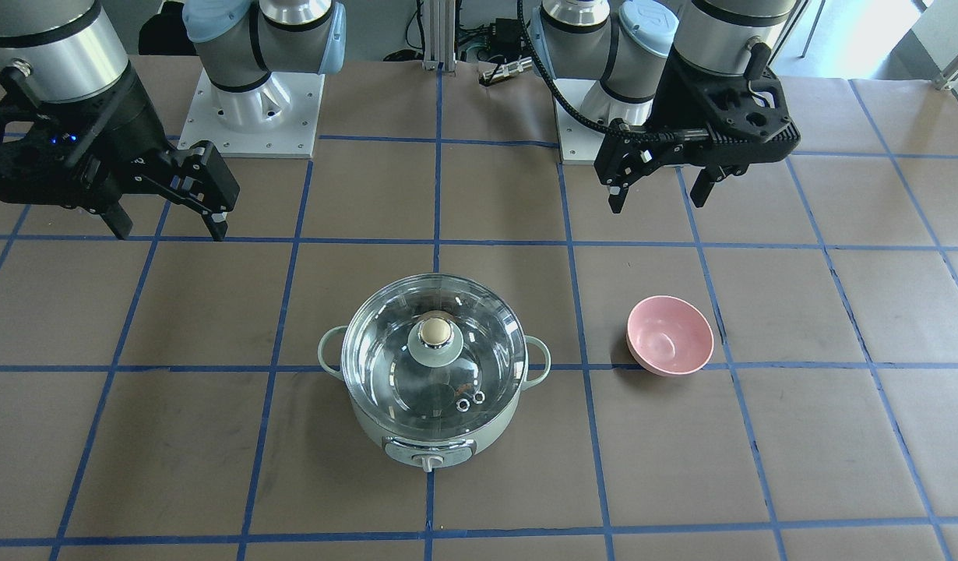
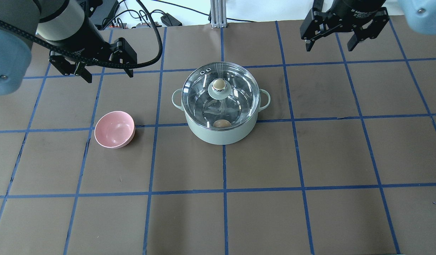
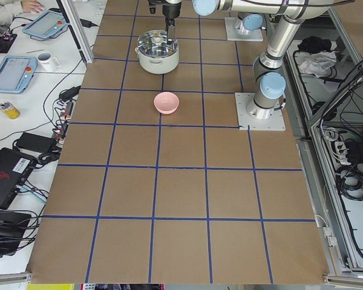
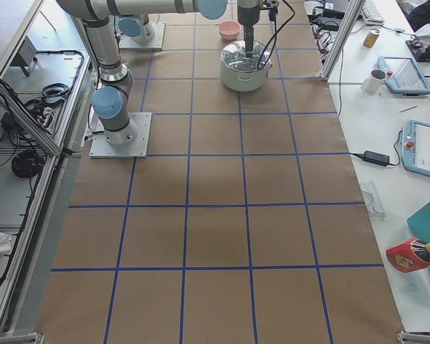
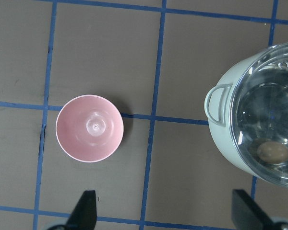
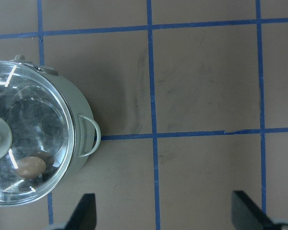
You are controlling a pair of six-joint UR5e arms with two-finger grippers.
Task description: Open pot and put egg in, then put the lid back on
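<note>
In the front view my brown, blue-gridded table (image 1: 214, 312) holds one pot (image 1: 428, 450) under one lid (image 1: 479, 343) and one pink bowl (image 1: 670, 335); overhead, one egg (image 2: 222, 123) lies inside the pot, and my left jaws and right jaws hang released, empty.

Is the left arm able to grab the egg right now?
Probably not directly: the egg lies inside the pot under the closed glass lid, which would have to come off first.
</note>
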